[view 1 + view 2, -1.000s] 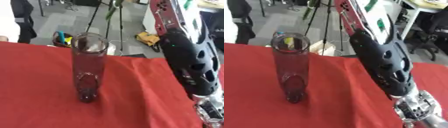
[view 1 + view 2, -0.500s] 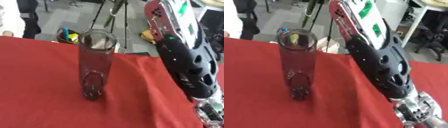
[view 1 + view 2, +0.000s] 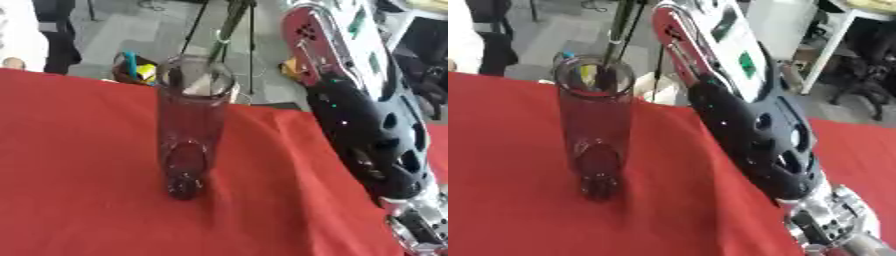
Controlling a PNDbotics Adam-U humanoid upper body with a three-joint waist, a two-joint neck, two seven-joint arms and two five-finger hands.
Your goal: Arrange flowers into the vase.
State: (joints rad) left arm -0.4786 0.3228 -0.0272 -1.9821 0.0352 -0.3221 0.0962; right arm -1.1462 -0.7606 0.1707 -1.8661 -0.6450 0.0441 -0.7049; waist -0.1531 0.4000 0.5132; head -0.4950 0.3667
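The clear glass vase [image 3: 187, 132] stands upright on the red-clothed tabletop [image 3: 79, 165], a green stem reaching into its mouth; the right arm [image 3: 754, 135] crosses beside it, fingers unseen.

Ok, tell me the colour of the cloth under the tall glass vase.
Plain red cloth, clearest in the left eye view.

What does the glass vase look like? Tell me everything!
The vase is a tall, see-through cylinder that looks like smoky glass. It stands upright on the red tablecloth, left of the robot's right arm. Its round mouth is open at the top. A green flower stem reaches down into it.
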